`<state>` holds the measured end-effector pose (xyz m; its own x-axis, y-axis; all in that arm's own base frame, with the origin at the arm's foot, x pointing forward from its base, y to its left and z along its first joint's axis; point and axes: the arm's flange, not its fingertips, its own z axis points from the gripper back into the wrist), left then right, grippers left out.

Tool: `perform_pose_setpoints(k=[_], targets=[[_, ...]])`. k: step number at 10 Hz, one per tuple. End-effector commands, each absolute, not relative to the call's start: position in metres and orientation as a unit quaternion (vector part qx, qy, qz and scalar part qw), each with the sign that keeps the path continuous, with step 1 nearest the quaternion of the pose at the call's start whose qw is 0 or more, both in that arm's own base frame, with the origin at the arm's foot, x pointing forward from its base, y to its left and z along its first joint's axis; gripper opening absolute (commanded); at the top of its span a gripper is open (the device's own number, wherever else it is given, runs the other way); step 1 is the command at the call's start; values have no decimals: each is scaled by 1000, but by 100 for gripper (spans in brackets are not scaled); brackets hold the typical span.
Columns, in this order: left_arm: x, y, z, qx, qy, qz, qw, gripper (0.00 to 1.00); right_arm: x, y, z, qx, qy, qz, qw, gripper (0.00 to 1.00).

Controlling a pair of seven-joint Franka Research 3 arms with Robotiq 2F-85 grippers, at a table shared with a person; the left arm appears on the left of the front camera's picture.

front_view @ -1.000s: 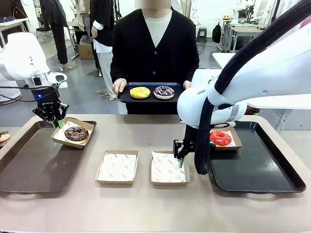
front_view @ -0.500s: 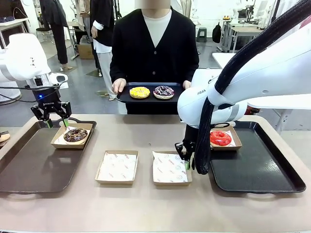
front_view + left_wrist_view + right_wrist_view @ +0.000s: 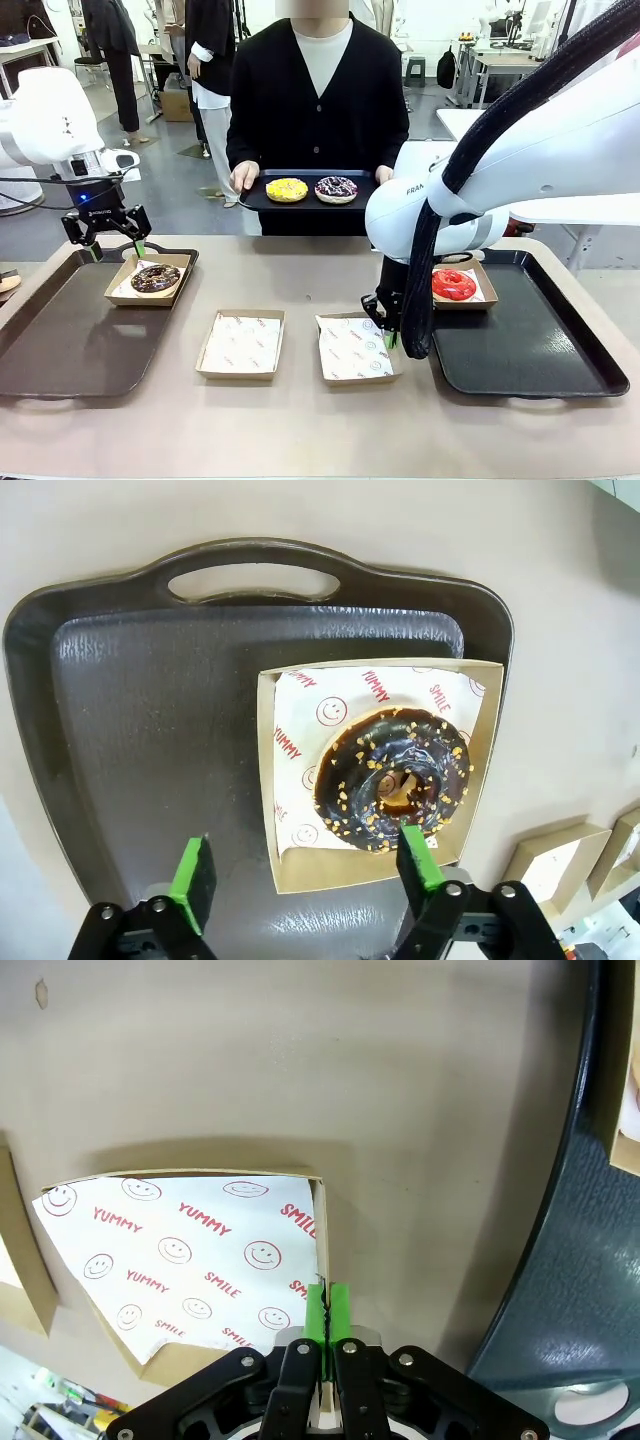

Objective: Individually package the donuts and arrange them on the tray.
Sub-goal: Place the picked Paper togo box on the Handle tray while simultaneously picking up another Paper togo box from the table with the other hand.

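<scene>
The chocolate donut [image 3: 156, 278] lies in its paper-lined carton [image 3: 180, 262] at the far inner corner of the brown tray [image 3: 60, 350] on my left. My left gripper [image 3: 117, 250] hangs just above it, jaws spread wide and holding nothing. Through that wrist camera, one green pad stands over the near edge of the donut and the other over bare tray beside the carton. The red donut [image 3: 453, 285] sits in a second carton [image 3: 482, 277] at the far inner corner of the black tray [image 3: 530, 350] on my right, partly hidden behind my right arm. The yellow donut [image 3: 287, 190] and the purple donut [image 3: 337, 189] rest side by side, unboxed, on a small dark tray [image 3: 258, 203] that the person [image 3: 318, 100] holds with both hands at the far side of the table [image 3: 300, 430]. Between my two trays, two empty lined boxes lie on the table. My right gripper [image 3: 388, 340] is pinched tight on the side wall of the right box [image 3: 352, 352], the wall that faces the black tray, with the pads pressed together over the cardboard. The left box [image 3: 240, 344] stands apart, untouched.
</scene>
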<state>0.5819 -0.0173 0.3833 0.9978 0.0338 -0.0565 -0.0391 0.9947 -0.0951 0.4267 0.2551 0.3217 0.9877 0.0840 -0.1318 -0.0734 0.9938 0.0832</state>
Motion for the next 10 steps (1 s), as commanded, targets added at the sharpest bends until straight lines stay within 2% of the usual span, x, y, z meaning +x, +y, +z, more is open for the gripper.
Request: perform_pose_setpoints(k=[1,3,7,10], targets=[[573,-16,391,-74,32,11,997,100,429,255,331,35,76,35,996,0],[548,-2,409,-166,31,-1,986,100,434,248,371,57,81,33,995,0],[476,62,436,-359,6,-44,932,100,471,234,474,44,78,25,996,0],[434,102,452,-477,-24,-69,876,100,509,236,505,33,75,-3,997,0]])
